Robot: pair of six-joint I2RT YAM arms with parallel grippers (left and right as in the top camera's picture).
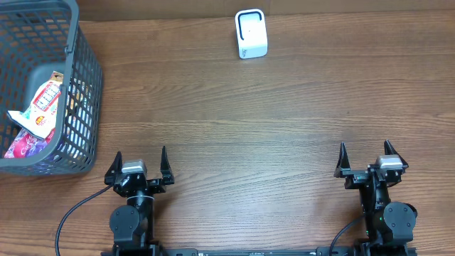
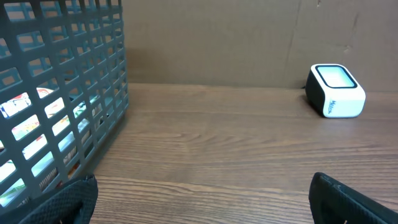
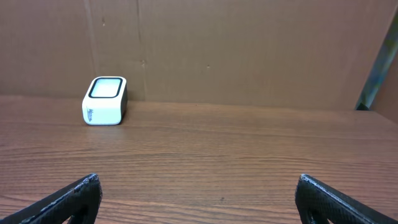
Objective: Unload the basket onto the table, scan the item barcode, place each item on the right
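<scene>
Packaged items (image 1: 39, 107) lie inside a grey plastic basket (image 1: 84, 85) at the table's left edge; through the basket's grid (image 2: 93, 87) in the left wrist view I see their printed wrappers (image 2: 18, 109). No barcode shows from here. A small white scanner (image 1: 251, 33) with a dark-rimmed window stands at the far middle of the table, also seen as a white box (image 2: 336, 91) in the left wrist view and as the same box (image 3: 105, 101) in the right wrist view. My left gripper (image 1: 139, 162) and right gripper (image 1: 364, 157) rest near the front edge, both open and empty.
A brown cardboard wall (image 3: 249, 50) backs the wooden table (image 1: 234, 128). The basket stands just ahead and left of my left gripper. A black cable (image 1: 71, 213) loops by the left arm's base.
</scene>
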